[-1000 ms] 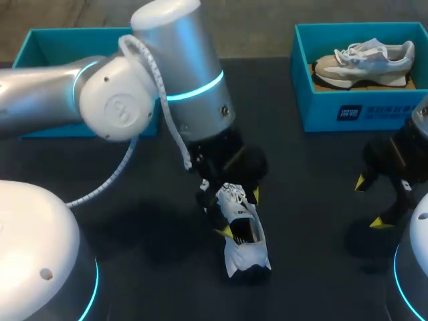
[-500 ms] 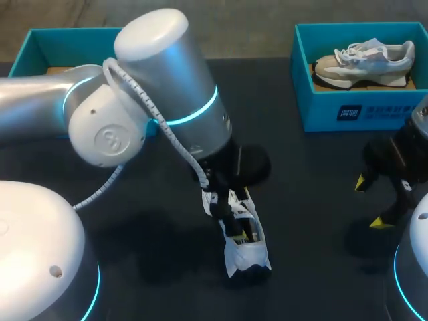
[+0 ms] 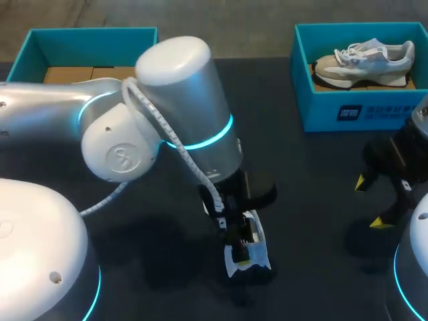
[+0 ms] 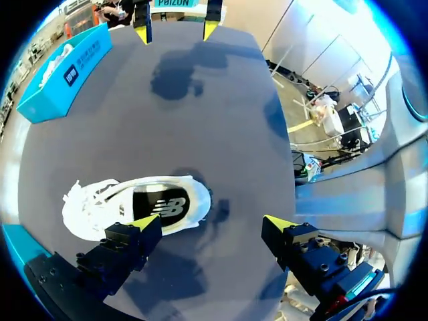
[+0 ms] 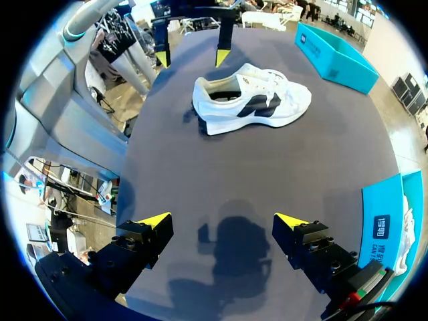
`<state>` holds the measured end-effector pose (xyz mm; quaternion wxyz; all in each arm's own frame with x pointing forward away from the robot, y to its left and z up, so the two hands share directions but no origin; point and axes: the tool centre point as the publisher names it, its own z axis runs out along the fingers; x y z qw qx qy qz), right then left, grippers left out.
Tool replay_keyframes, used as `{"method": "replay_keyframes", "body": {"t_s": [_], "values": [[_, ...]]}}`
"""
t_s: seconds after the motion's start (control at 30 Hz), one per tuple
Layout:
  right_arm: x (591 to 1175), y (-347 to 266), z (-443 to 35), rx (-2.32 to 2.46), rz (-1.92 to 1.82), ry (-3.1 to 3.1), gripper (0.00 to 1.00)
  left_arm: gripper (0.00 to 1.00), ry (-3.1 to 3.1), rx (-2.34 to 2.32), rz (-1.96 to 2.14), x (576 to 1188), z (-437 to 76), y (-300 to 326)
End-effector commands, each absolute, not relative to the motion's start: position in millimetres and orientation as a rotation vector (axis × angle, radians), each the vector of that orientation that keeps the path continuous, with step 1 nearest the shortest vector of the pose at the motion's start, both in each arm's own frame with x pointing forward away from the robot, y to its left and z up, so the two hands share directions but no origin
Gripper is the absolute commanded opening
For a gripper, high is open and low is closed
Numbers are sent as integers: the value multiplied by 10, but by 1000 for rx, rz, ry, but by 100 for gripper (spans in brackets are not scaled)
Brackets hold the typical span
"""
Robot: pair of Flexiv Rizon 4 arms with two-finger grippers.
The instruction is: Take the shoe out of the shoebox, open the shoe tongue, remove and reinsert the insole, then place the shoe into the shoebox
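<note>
A white shoe with black side marks lies on the dark table near the front middle. In the left wrist view the shoe shows its black insole, and its heel end is just ahead of one fingertip. My left gripper hangs over the heel end, mostly hidden under its wrist. This left gripper is open and holds nothing. My right gripper stands open at the right side of the table. The right gripper has only bare table between its fingers, with the shoe well ahead of it.
A blue shoebox at the back right holds a grey and white shoe. A second blue box at the back left has cardboard inside. Bare table lies between the two grippers.
My left arm has moved toward the front of the table, from over the shoe's laces to over its heel, and now covers more of the shoe. The right arm has not moved.
</note>
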<state>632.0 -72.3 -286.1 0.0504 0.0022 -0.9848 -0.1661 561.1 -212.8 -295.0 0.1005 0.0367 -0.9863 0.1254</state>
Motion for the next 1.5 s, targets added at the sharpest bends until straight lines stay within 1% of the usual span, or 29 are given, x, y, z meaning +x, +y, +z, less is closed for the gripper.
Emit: {"method": "replay_keyframes", "body": {"t_s": [0.03, 0.63, 1.13, 1.37, 1.43, 1.5], "values": [[6307, -725, -2870, 7, -504, -3002, 100, 100, -2907, 127, 301, 5606, -3070, -2272], [6307, -725, -2870, 7, -504, -3002, 100, 100, -2875, 204, 169, 5612, -3506, -2376], [6307, -725, -2870, 7, -504, -3002, 100, 100, -2915, 193, 91, 5391, -3668, -2440], [6307, -725, -2870, 7, -504, -3002, 100, 100, -2932, 241, 87, 5392, -3730, -2435], [6307, -725, -2870, 7, -504, -3002, 100, 96, -2931, 242, 89, 5393, -3741, -2432], [6307, -725, -2870, 7, -504, -3002, 100, 95, -2940, 258, 84, 5394, -3756, -2429]]}}
